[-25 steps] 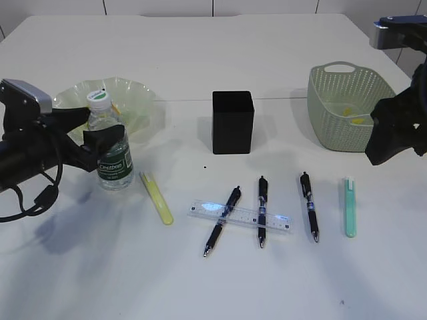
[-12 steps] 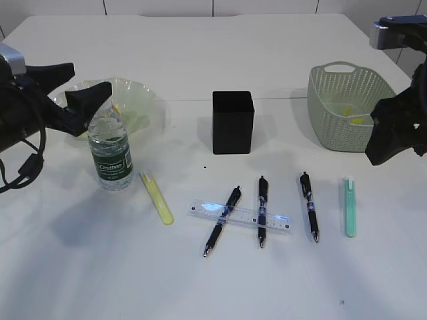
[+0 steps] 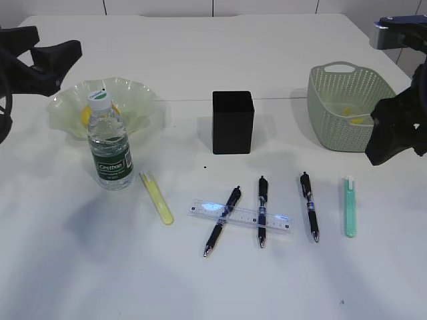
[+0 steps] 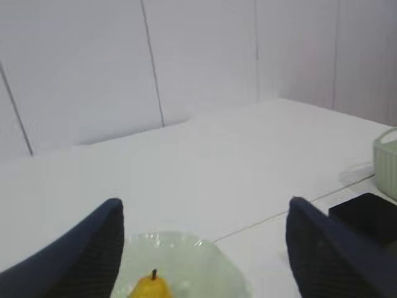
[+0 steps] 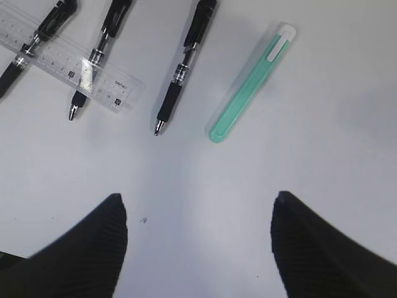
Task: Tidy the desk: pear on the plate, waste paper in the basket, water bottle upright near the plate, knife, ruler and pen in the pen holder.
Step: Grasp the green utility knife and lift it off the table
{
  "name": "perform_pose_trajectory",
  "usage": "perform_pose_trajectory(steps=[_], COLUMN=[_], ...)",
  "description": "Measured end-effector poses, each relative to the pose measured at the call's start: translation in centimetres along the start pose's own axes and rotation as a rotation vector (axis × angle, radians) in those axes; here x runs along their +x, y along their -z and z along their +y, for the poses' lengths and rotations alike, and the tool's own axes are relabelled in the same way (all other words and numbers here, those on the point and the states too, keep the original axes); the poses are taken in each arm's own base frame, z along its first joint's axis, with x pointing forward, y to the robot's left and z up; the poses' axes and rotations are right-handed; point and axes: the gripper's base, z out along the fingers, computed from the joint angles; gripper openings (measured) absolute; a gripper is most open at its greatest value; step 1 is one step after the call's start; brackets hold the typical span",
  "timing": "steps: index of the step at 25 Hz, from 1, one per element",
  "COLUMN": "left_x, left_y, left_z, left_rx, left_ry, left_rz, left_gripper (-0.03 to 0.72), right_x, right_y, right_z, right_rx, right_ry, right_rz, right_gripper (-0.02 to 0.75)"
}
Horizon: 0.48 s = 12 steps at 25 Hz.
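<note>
The water bottle (image 3: pixel 111 145) stands upright in front of the plate (image 3: pixel 133 100). The pear (image 4: pixel 152 287) lies in the plate (image 4: pixel 205 261). My left gripper (image 3: pixel 65 64) hangs open and empty above and to the left of them (image 4: pixel 205 205). Yellow waste paper (image 3: pixel 357 121) lies in the basket (image 3: pixel 333 110). The pen holder (image 3: pixel 233 122) stands mid-desk. The ruler (image 3: pixel 240 215) lies across two pens (image 3: pixel 223 221) (image 3: pixel 261 211), with a third pen (image 3: pixel 309 205) to their right. A yellow knife (image 3: pixel 157 198) and a green knife (image 3: pixel 349 206) lie flat. My right gripper (image 5: pixel 198 196) hovers open in front of the green knife (image 5: pixel 251 84).
The right arm (image 3: pixel 397 130) partly covers the basket's right side. The desk's back edge meets a panelled wall. A corner of the pen holder (image 4: pixel 369 214) and the basket's rim (image 4: pixel 388 158) show at the right of the left wrist view.
My left gripper has let go of the bottle and risen up and back to the left. The bottle stays upright where it was. The right arm has not moved.
</note>
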Motion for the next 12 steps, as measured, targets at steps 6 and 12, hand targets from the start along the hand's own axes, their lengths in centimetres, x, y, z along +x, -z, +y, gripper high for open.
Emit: perform_pose_trajectory(steps=[6,12], left_x=[0.0,0.3], left_y=[1.1,3.4], left_z=[2.1,5.5], left_rx=[-0.203,-0.437], left_ry=[0.125,0.284], left_rz=[0.130,0.243], left_gripper=[0.575,0.575], right_x=[0.0,0.0], right_y=[0.0,0.0], right_z=[0.0,0.0], right_rx=[0.000,0.000], right_ry=[0.000,0.000], right_rz=[0.000,0.000], right_gripper=[0.536,0.536])
